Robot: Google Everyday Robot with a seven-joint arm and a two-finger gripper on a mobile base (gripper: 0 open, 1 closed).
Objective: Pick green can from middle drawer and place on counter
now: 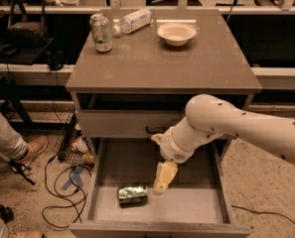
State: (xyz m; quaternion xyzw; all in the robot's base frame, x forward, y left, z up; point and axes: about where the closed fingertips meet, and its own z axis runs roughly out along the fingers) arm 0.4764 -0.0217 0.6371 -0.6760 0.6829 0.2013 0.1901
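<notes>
While tool (163,180) hangs beside green can (132,194) | can near middle drawer (186,208) front | opening unclear

Warm, rather dim indoor light, seemingly from overhead; the counter (162,66) carries a soft sheen; deep shadow beneath it; the gripper (161,186) hangs lit inside the middle drawer (186,208), beside the glinting green can (132,194).

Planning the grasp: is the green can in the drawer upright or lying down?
Lying down: the green can rests lengthwise on the drawer floor, wider than tall. The gripper hangs just right of it, inside the drawer.
</notes>
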